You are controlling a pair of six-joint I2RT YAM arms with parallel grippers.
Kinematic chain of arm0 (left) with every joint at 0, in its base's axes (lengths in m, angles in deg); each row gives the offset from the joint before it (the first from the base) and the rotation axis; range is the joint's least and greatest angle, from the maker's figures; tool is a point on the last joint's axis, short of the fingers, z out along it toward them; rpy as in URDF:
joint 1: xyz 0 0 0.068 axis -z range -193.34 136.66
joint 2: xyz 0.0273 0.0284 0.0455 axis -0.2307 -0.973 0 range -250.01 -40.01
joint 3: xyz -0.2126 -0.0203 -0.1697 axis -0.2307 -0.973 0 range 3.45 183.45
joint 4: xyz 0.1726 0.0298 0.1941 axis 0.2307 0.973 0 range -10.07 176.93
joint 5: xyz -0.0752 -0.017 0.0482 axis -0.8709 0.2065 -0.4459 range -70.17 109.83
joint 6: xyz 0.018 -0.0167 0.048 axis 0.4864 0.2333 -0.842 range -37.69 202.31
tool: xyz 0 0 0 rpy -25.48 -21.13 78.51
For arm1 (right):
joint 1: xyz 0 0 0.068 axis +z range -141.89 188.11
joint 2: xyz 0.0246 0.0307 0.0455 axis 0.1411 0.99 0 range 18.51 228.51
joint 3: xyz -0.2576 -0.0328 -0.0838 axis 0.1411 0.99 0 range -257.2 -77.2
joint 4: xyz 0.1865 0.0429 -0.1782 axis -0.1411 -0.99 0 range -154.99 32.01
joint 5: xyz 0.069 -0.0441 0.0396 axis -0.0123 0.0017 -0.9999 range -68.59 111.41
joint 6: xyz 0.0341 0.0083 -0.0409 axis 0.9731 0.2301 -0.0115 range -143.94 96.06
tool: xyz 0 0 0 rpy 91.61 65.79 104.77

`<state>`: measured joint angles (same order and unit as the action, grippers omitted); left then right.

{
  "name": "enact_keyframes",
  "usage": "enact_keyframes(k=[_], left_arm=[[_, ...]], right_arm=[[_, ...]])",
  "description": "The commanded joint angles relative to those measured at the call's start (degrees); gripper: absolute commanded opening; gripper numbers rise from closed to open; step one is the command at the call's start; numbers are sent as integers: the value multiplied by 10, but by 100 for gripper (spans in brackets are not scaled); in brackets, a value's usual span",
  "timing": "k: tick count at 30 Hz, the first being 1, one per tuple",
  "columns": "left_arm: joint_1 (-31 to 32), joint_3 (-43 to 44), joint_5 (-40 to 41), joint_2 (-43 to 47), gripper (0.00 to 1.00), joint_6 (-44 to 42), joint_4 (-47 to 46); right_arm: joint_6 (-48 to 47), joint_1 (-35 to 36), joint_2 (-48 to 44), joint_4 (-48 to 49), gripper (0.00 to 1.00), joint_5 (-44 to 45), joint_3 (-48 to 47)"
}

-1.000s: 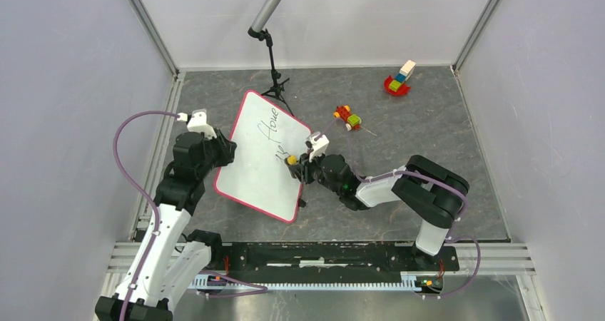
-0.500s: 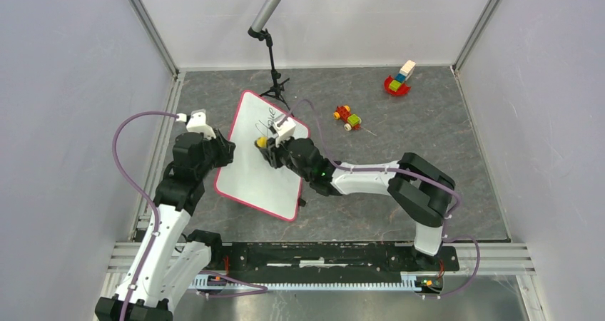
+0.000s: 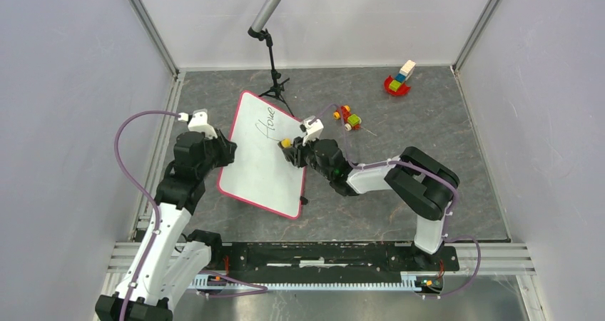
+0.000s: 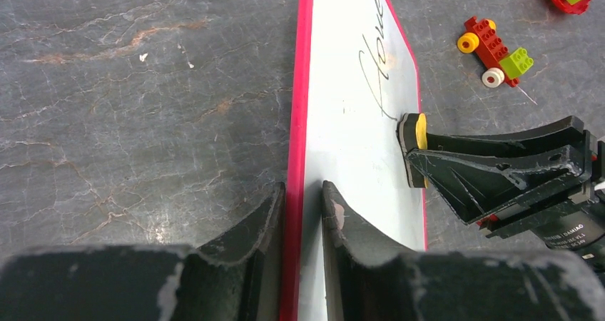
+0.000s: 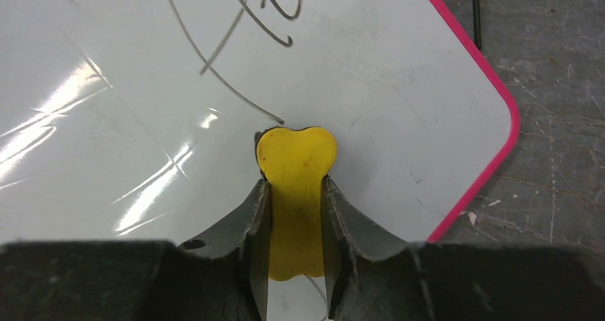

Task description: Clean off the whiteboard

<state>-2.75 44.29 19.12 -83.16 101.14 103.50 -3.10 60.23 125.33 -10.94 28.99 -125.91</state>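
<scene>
Grey stone-patterned tabletop [image 3: 467,118], veined with pale cracks, forms the floor of a booth closed in by plain pale-lavender walls [image 3: 64,85] with aluminium rails in the corners. At the back stands a small black tripod [image 3: 275,85] carrying a grey tube that points out of the top view.

Left of centre is the whiteboard [image 3: 257,175], a glossy white rectangle with rounded corners and a thin pink rim. It appears tilted, raised at its left edge. The left gripper [image 4: 302,192] is clamped on that pink rim, one dark, scuffed finger on each face. The right gripper [image 5: 294,185] is closed on a yellow eraser [image 5: 296,153], a soft pad that bulges heart-like beyond the fingertips and presses flat on the board near its right edge.

The top view alone shows the whole layout: both arms, a red-and-yellow brick car [image 3: 347,117] just beyond the board, and a red block boat [image 3: 398,82] well apart at the far right. The left wrist view shows the board nearly edge-on, with the eraser's dark underside meeting the white face. The right wrist view shows looping black handwriting [image 5: 221,50] ending just above the eraser, glare streaks and faint grey smudges.
</scene>
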Motion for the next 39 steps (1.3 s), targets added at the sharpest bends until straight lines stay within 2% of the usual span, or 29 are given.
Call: enact_keyframes(k=[1,10,16,21,22,23,26,29,32,33,39], left_arm=[[13,-6,-55,-4,2,11,52],[13,68,-82,-40,2,5,161],[13,103,-143,-44,2,15,198],[13,107,-136,-44,2,24,213],[13,106,-123,-44,6,28,213],[13,105,-111,-44,14,30,212],[12,108,-89,-48,46,33,194],[10,118,-79,-58,65,37,157],[1,135,-85,-85,75,51,122],[-2,144,-84,-95,82,55,116],[-48,166,-78,-134,91,96,68]], right_arm=[[1,4,8,-96,0,-21,21],[-1,54,-15,-146,0,-68,-101],[6,54,-6,-149,0,-88,-150],[32,35,0,-111,0,-94,-110],[36,31,0,-107,0,-95,-94],[37,29,-1,-104,0,-94,-81],[34,29,-16,-90,0,-87,-30],[35,29,-38,-78,0,-81,20],[40,28,-60,-71,0,-80,49],[41,28,-66,-68,0,-79,55],[27,28,-83,-81,0,-56,55]])
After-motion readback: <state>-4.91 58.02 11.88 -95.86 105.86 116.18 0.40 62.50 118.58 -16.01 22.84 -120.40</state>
